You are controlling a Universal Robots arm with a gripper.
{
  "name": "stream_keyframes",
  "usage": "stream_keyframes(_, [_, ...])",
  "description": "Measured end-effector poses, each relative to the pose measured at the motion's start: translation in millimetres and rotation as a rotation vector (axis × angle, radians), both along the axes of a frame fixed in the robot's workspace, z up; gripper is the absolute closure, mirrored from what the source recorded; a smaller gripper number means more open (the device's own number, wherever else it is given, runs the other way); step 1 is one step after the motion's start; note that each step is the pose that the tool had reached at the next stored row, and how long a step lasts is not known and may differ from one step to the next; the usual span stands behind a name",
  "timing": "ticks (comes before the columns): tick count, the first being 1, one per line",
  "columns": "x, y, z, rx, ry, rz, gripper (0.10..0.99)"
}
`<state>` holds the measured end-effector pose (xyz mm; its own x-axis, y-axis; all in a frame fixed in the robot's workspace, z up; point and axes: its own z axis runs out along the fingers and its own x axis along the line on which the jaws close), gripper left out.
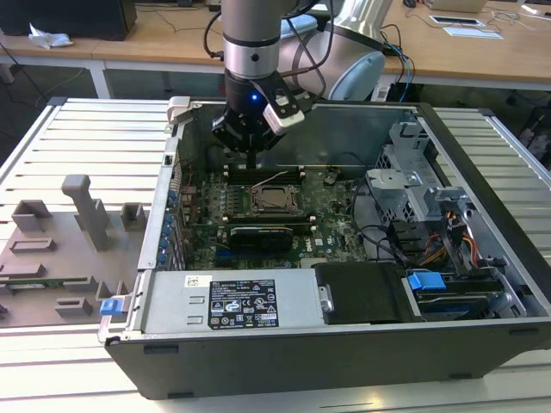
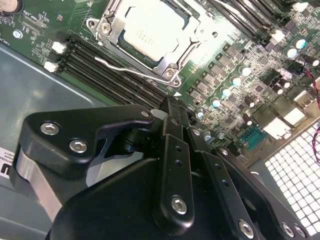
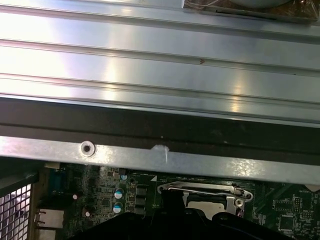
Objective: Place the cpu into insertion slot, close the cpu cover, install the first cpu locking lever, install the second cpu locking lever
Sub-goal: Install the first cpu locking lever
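Observation:
The cpu (image 2: 148,31), a dull silver square, lies in the insertion slot (image 1: 274,200) on the green motherboard. The cpu cover (image 2: 184,49), a silver frame, lies down around it. One thin wire locking lever (image 2: 125,70) stands free beside the socket, angled away from it; the same lever (image 1: 274,178) appears as a pale line in the exterior view. My gripper (image 1: 251,160) hangs over the far edge of the board, just behind the socket. Its black fingers (image 2: 172,107) meet at the tip, shut with nothing between them. In the first wrist view the socket edge and a lever (image 3: 200,189) show below the case wall.
Black memory slots (image 2: 100,65) run beside the socket. The case's far wall (image 3: 160,160) is close behind the gripper. A power supply (image 1: 241,303) lies at the front, a drive cage (image 1: 413,185) and cables (image 1: 448,237) on the exterior view's right, a grey fixture tray (image 1: 60,249) on its left.

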<state>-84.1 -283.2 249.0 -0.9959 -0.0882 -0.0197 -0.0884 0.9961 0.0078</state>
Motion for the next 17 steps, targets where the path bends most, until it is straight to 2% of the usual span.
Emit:
stream_keyframes(5, [0.8, 0.0, -2.5, 0.000, -0.0001, 0.000, 0.980])
stream_keyframes(12, [7.8, 0.0, -10.1, 0.000, 0.0014, 0.000, 0.980])
stream_keyframes(17, [11.9, 0.0, -12.3, 0.000, 0.0017, 0.000, 0.980])
